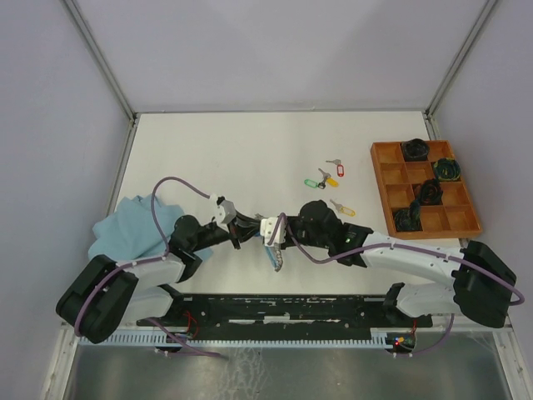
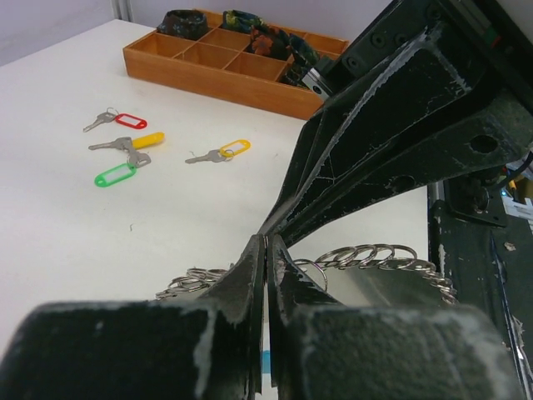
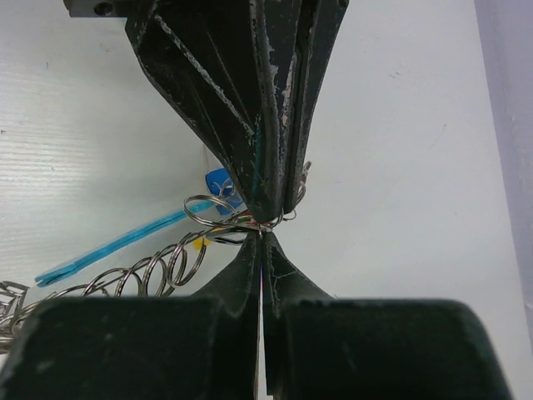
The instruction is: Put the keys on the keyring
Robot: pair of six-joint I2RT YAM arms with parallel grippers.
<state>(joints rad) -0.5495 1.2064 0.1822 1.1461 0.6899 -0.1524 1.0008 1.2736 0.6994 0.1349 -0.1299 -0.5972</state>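
The keyring is a thin metal loop strung with several small split rings and a blue sleeve; the rings also show in the left wrist view. My left gripper and right gripper meet tip to tip over it, both shut, pinching the wire and a small ring. A blue tag shows behind the left fingers. Loose keys lie on the table: red tag, yellow tag, green tag, a second yellow tag.
A wooden compartment tray with dark coiled bundles stands at the right. A light blue cloth lies at the left by the left arm. The loose keys lie beyond the grippers.
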